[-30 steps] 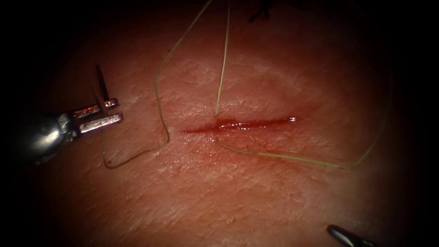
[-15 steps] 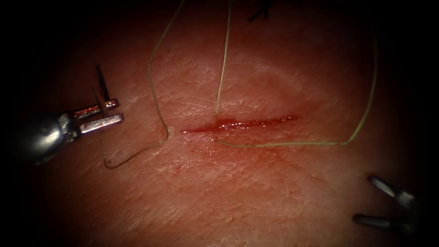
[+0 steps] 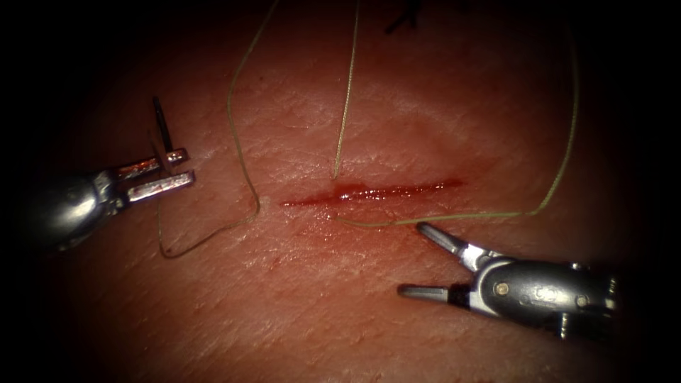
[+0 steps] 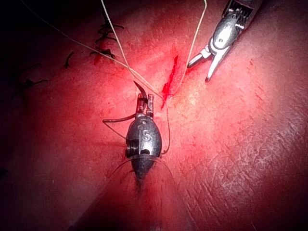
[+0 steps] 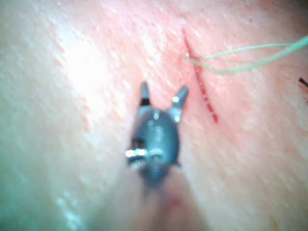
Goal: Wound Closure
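The left claw (image 3: 167, 170), at the left of the red cut (image 3: 372, 190), seems to pinch the thin dark curved needle (image 3: 162, 125) near one end, outside the pink tissue (image 3: 319, 298). The right claw (image 3: 417, 259) stands wide, holding nothing, just below the pale green thread (image 3: 454, 216). This thread is probably light and limp; the needle, stiff and slippery, is best held at mid-curve.

Two slim silver-grey metal tools. Left tool (image 3: 167, 170): rounded bulbous wrist housing stamped "S", short flat jaws smeared red. Right tool (image 3: 418, 259): dull grey clevis with small round pivot screws, two narrow tapering jaws with dark tips, glossy highlights along the housing.
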`<state>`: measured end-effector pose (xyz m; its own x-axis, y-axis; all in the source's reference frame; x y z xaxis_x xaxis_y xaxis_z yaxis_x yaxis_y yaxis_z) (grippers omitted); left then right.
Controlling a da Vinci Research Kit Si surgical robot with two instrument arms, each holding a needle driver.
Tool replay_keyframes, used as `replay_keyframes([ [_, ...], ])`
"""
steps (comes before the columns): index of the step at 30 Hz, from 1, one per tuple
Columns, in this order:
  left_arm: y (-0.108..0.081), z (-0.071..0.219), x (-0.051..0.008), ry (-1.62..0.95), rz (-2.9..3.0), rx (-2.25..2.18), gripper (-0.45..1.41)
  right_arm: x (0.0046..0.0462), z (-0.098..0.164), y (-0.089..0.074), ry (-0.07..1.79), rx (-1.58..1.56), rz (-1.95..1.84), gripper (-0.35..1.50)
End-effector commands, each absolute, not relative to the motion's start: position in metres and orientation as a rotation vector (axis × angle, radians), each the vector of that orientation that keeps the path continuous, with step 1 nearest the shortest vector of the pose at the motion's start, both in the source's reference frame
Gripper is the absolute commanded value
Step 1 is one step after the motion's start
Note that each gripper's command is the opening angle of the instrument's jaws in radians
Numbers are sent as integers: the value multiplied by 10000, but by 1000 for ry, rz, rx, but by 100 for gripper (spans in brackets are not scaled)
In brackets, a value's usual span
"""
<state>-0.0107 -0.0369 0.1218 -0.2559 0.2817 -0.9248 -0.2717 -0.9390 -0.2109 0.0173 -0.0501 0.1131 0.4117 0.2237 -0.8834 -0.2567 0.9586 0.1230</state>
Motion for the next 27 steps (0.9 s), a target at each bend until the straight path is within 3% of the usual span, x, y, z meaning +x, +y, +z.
replay_keyframes([
  [1, -369, 1225, -112, -12, 2245, -1658, -45, 191, 1139, -496, 1113, -35, 299, 91],
  [3, -368, 1224, -111, -14, 2245, -1659, -45, 221, 1149, -485, 1129, -32, 307, 75],
  [9, -366, 1223, -109, -21, 2244, -1664, -45, 250, 1161, -483, 1133, -23, 325, 63],
  [10, -366, 1223, -109, -21, 2244, -1664, -45, 252, 1162, -483, 1139, -14, 325, 46],
  [12, -366, 1223, -109, -21, 2244, -1664, -45, 254, 1162, -483, 1158, 9, 321, -18],
  [13, -366, 1223, -109, -21, 2244, -1664, -45, 254, 1162, -483, 1158, 9, 321, -18],
  [14, -366, 1223, -109, -21, 2244, -1664, -45, 252, 1161, -482, 1169, 52, 328, -35],
  [18, -366, 1223, -109, -22, 2244, -1664, -45, 234, 1156, -489, 1144, 74, 321, -35],
  [27, -364, 1225, -110, -23, 2244, -1665, -45, 147, 1109, -555, 1119, 79, 293, -35],
])
